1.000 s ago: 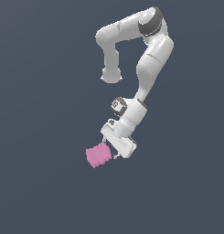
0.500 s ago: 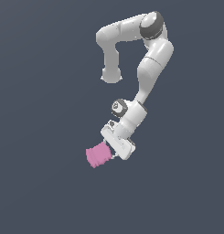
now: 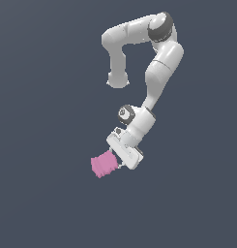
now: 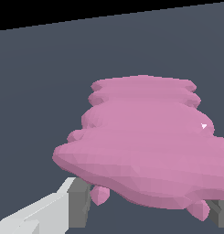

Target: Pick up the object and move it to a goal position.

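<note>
Nearest, in the wrist view: the pink object [image 4: 145,146] fills about a third of the frame, a stack of ribbed tiers widening to a broad lower shelf. A grey finger pad [image 4: 79,201] on a white finger sits at lower left, against the lump's underside; a sliver of the other pad shows at the lower right edge. Small pink nubs hang between them.

Further out, in the exterior view: the claw [image 3: 116,163] sits just below centre of frame, closed on the object [image 3: 103,165], which juts from it toward the lower left. Judging from both views, the fingers pinch only the near edge of the lump; most of its bulk hangs beyond them.

Farthest: the white arm [image 3: 158,72] climbs from the wrist to an elbow at upper right, then bends back toward upper centre. Behind all, flat dark grey; no worktop edge and no goal marker can be made out.

Risks, as judged: a shallow, off-centre hold on bumpy sides. A quick swing or wrist turn could let the lump pivot between the pads or slip free. With no goal visible, overshoot cannot be gauged.
</note>
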